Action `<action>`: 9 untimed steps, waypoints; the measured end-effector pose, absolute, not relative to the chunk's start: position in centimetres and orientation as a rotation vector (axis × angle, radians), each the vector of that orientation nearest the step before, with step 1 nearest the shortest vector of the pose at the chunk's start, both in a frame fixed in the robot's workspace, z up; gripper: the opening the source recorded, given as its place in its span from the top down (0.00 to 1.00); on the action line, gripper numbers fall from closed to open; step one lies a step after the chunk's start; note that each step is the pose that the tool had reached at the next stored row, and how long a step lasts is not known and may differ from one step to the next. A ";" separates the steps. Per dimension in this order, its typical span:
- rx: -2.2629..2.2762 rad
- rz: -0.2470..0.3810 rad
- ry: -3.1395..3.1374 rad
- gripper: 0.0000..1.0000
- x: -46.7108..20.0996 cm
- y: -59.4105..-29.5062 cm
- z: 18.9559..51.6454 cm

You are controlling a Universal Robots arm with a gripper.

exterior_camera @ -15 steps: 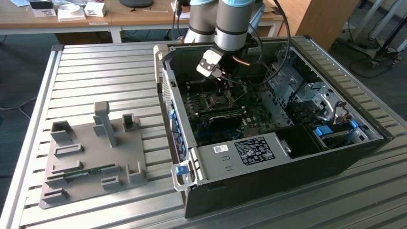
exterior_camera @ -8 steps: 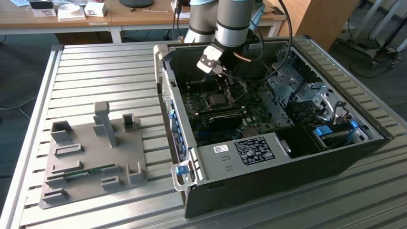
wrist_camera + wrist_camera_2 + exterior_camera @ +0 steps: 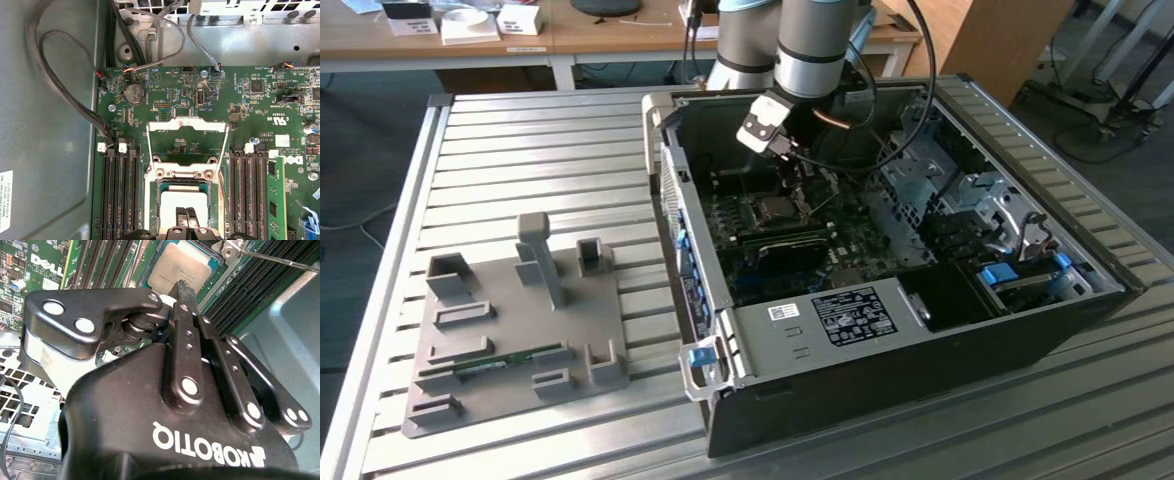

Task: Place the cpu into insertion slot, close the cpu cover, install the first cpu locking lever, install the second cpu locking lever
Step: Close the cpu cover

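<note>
one small square cpu (image 3: 176,264), its flat top silvery-grey and faintly printed, lies seated in the insertion slot (image 3: 158,205), whose dark frame shows as a narrow border around it; the cpu cover (image 3: 187,123), a thin silvery frame with a large square window, stands flipped open beyond the slot, the green motherboard (image 3: 165,95) visible through the window; the gripper (image 3: 184,289) hangs right over the chip, its black fingers pressed together, holding nothing; whether the tips touch the metal top i cannot tell; long black memory slots (image 3: 120,190) flank the socket.
</note>
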State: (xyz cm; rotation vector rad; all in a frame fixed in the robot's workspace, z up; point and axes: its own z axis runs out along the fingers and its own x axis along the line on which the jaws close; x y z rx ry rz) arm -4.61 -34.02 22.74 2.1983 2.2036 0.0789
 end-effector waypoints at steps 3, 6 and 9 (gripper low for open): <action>2.198 0.079 2.204 0.89 -4.6 -34.0 22.7; 2.198 0.078 2.203 0.89 -4.6 -34.0 22.8; 2.198 0.078 2.203 0.89 -4.6 -34.0 23.1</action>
